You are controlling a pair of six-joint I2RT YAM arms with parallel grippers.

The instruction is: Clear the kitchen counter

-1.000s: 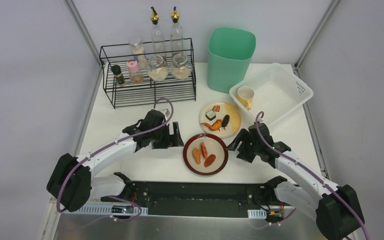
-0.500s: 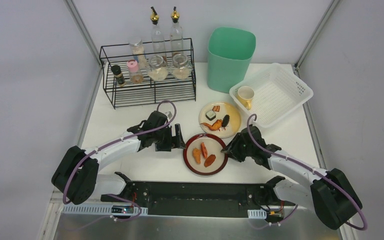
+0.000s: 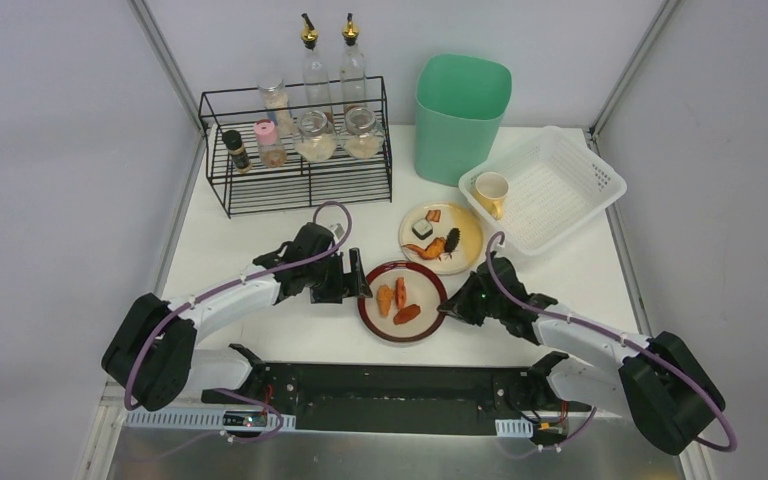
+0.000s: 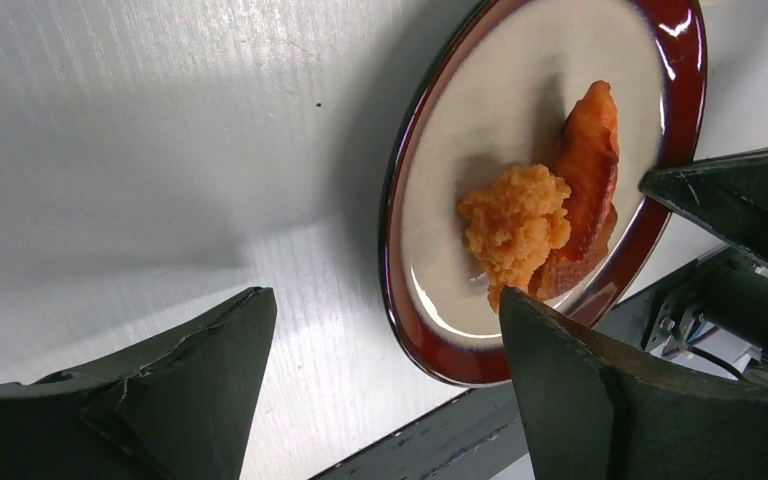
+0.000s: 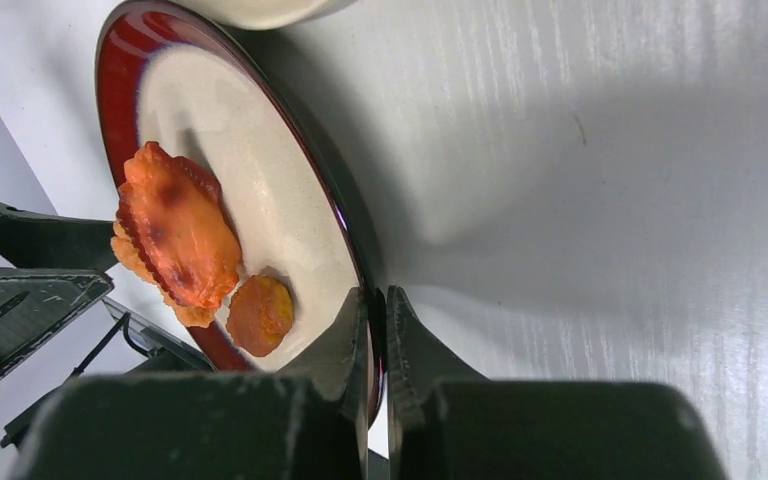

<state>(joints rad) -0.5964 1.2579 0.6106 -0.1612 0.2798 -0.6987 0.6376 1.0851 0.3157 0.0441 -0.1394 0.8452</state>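
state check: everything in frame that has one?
red-rimmed plate: loaded, right rim pinched
right end effector: shut on red-rimmed plate's rim
left end effector: open, beside red-rimmed plate, gripping nothing
yellow plate: loaded, flat on counter
green bin: upright, top open
white basket: upright, holds cup
cup: upright
rack: upright, jars standing inside

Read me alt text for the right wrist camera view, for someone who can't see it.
The right gripper is shut on the rim of a red-rimmed plate, one finger on each side of the edge. The plate holds orange-red fried food pieces, with the white kitchen counter behind it.
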